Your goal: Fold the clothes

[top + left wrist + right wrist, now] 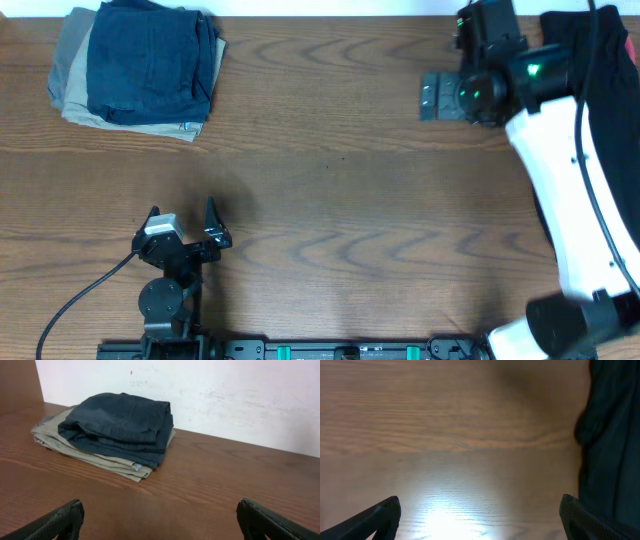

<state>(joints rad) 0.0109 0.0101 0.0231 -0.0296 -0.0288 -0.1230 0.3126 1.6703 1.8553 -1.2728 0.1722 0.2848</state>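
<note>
Nearest, the left gripper (182, 212) stood spread wide and empty. Farther, the right gripper (438, 97), also spread and empty, hovered beside the black garment (615, 120) at the far right. I judged that a shallow pinch could drag it bunched. The folded shorts (140, 65) lay stacked far left.

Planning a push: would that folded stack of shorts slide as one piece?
Probably not: the navy shorts merely rest on the khaki pair, so the top likely shifts first. Soft folds would likely bunch, not roll.
</note>
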